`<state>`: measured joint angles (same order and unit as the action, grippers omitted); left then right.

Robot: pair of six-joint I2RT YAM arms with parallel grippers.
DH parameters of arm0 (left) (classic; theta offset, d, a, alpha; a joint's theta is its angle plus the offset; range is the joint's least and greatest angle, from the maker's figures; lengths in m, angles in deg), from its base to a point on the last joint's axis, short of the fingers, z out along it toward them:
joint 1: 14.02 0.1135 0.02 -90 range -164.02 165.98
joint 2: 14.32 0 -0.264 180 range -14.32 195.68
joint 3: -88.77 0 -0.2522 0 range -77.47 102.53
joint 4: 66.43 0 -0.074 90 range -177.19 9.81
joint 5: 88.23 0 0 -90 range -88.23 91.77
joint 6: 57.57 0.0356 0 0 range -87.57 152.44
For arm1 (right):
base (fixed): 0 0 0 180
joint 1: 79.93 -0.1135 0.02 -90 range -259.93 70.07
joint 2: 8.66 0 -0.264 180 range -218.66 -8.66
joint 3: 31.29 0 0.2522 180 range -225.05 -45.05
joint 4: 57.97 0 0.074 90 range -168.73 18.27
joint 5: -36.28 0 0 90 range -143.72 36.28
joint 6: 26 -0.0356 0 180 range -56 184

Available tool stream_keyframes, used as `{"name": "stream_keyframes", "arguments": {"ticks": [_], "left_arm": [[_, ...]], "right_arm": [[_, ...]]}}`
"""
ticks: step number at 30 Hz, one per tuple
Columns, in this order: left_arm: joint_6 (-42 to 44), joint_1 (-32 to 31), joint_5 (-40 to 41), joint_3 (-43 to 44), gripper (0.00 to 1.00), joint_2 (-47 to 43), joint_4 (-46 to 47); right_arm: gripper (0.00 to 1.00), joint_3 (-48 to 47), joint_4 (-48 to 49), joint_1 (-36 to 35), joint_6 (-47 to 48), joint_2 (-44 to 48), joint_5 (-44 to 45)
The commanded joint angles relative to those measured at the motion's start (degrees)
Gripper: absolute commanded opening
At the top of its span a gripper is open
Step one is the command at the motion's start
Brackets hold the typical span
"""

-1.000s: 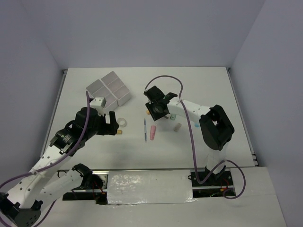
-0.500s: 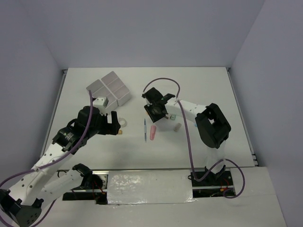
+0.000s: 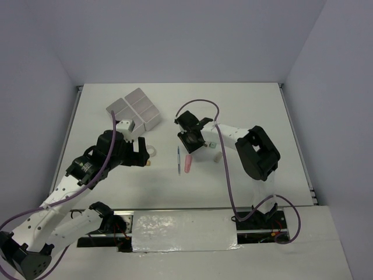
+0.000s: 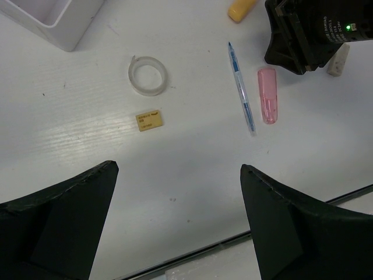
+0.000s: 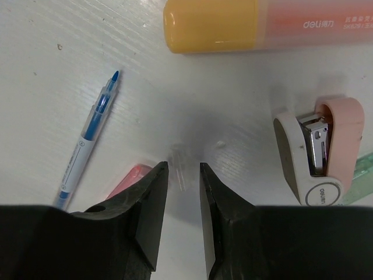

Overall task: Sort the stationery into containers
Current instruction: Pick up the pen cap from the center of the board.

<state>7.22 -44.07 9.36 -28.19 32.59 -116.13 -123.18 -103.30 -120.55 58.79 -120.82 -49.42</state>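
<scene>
White desk [image 3: 245, 99], matte, fine streaked grain and few dark specks visible in left wrist view [image 4: 175, 175]. Pale lavender-grey walls on three sides: back wall [image 3: 186, 41], left wall [image 3: 29, 87], right wall [image 3: 338, 87]. Thin metal rail along left desk edge [image 3: 71, 128], another along right edge [image 3: 296, 140]. Wrinkled glossy white sheet [image 3: 183, 230] across middle of near edge.

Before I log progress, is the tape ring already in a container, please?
No, the tape ring lies on the table beside the eraser.
</scene>
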Motion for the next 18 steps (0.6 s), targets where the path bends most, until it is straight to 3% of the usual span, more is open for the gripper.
{"name": "stream_keyframes", "arguments": {"ticks": [1, 11, 16, 18], "left_arm": [[1.57, -0.02, -0.83, 0.47, 0.99, -0.16, 1.75], [1.66, -0.1, -1.18, 0.47, 0.99, -0.16, 1.84], [1.13, -0.02, 0.05, 0.91, 0.99, 1.07, 1.14], [0.78, -0.02, 0.31, 1.52, 0.99, 2.12, 0.79]], "right_arm": [[0.36, 1.05, 2.04, -0.34, 0.2, -0.96, 0.45], [0.33, 2.1, 2.3, -0.34, -0.76, -1.31, 1.07], [0.23, 3.16, 2.74, -0.34, -1.55, -0.96, 1.42], [0.0, 3.51, 2.83, -0.42, -1.99, -0.43, 1.85]]}}
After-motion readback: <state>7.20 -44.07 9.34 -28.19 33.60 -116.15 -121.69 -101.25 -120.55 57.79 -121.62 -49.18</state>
